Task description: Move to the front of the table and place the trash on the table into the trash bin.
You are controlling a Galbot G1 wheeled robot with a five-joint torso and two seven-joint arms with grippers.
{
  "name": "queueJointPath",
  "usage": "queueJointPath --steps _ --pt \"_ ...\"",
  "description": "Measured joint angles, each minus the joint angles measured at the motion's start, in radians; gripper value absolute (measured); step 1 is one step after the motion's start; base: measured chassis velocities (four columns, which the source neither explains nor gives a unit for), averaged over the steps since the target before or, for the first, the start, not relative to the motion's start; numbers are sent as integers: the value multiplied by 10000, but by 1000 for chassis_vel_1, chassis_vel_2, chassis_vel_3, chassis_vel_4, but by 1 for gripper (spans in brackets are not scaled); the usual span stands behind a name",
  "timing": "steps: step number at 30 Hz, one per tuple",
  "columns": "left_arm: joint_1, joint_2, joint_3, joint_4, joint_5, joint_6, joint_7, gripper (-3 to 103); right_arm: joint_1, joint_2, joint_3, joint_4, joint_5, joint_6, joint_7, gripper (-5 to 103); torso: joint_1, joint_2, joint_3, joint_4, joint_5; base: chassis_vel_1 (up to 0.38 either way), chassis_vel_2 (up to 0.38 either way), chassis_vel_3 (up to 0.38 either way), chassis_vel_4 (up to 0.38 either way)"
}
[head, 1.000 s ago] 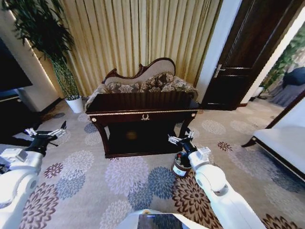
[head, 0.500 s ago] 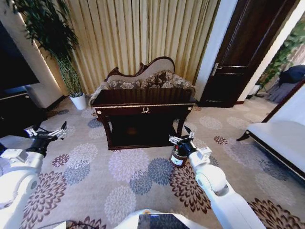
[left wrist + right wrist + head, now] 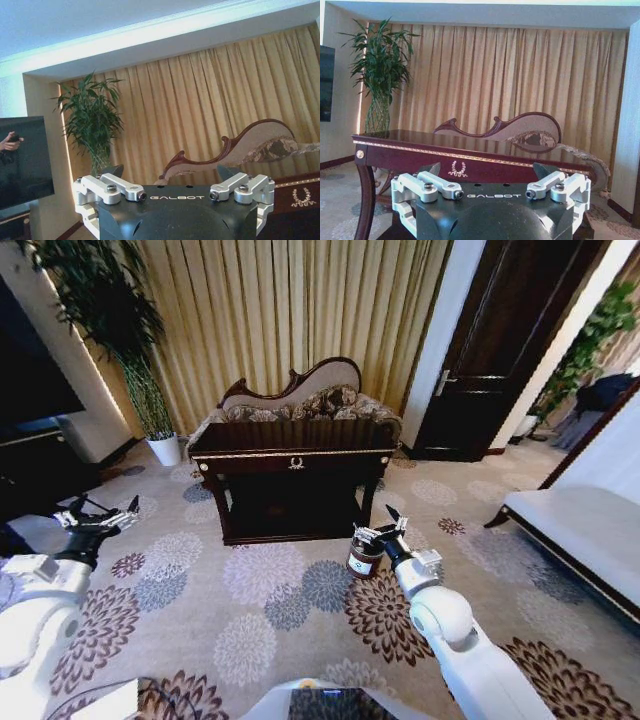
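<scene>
Both grippers spread wide, holding nothing

Dark polished wood, soft cloth, hard plastic and bare metal.

Table [image 3: 290,445]: glossy dark wood, top mirror-like, gold trim and emblem metallic. Sofa [image 3: 300,400] behind it: carved polished wood frame, patterned cloth upholstery. Curtain [image 3: 300,310], upper centre: matt pleated gold fabric. Carpet [image 3: 250,600]: matt pile, floral pattern. Trash bin [image 3: 364,554]: smooth dark brown shell, pale paper-like label. Left gripper [image 3: 170,172] and right gripper [image 3: 487,170]: matt black body, brushed silver metal links. Door [image 3: 510,350], upper right: dark satin wood.
</scene>
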Motion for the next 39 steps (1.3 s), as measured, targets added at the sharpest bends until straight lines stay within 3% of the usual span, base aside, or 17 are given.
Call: queueJointPath --steps 17,24,31,39 --pt "-86 24 20 226 -51 -107 -49 100 75 118 -139 -378 -228 262 -2 100 -10 10 -7 7 -8 158 -136 -155 139" --pt "54 -300 25 -137 -38 54 -64 100 155 176 -190 -250 157 214 -1 100 14 -8 6 -3 -4 0 0 0 0" --pt "356 -1111 131 -832 -6 258 -352 100 469 202 127 320 1438 -692 0 100 -4 3 -4 6 -5 -7 5 6 -7" --pt "375 -1564 398 -974 -18 416 -694 100 552 334 650 287 1620 -1109 0 100 -1 1 -1 2 -6 0 0 0 0"
